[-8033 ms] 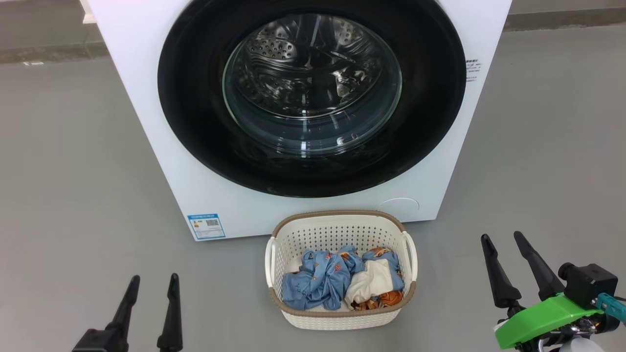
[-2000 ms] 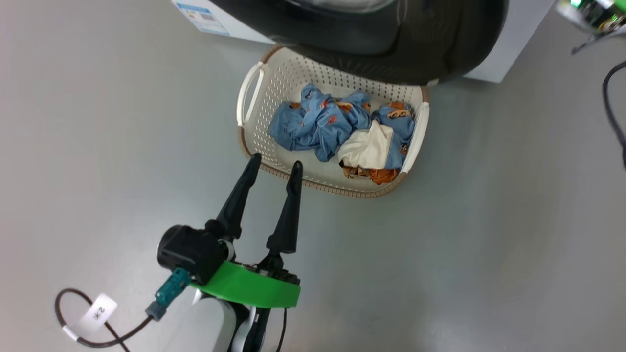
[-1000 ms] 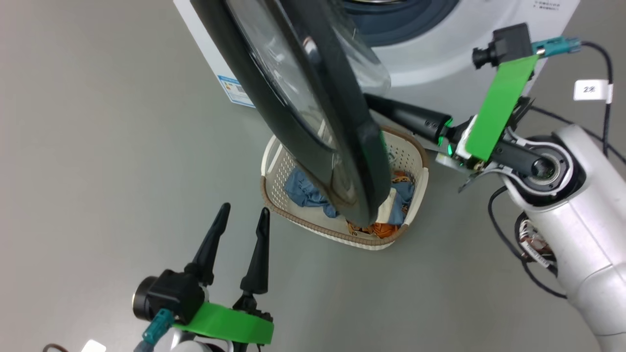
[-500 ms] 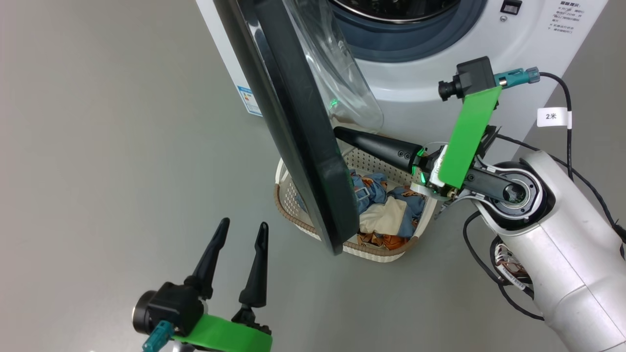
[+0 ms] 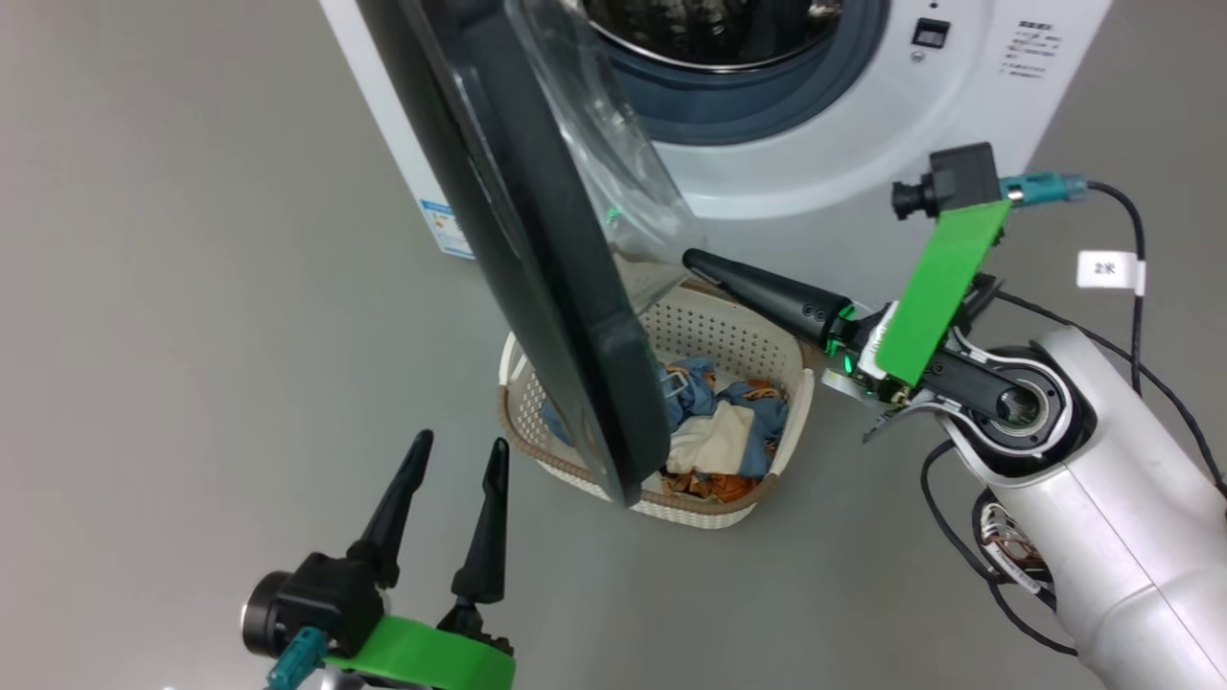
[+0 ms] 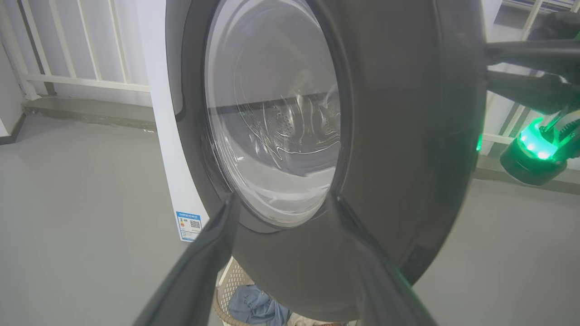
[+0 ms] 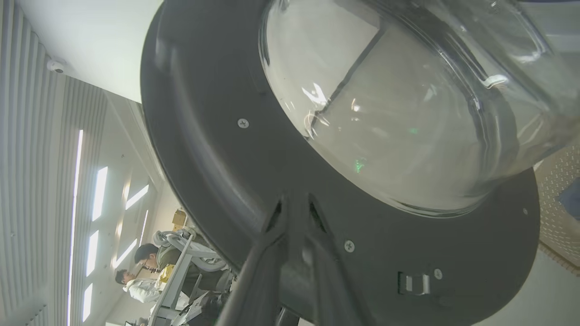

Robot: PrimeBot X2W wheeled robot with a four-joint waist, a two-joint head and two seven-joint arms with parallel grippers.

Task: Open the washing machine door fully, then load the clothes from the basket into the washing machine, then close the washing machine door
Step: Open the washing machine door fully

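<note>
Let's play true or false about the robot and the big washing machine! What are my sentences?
The big round black-rimmed washing machine door stands partly open. True.
The light-blue clothes are already loaded. False: they lie in the cream-white perforated plastic basket.
The left gripper is open and empty. True.
The right gripper is wide open. False: it is shut, by the door's inner side.

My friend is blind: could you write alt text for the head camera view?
The round black door of a washing machine stands partly open, its edge toward the camera, over a basket of blue clothes on the grey floor. The robot's right hand, fingers together, points at the door's inner side; its left hand hangs open, lower left.
</note>
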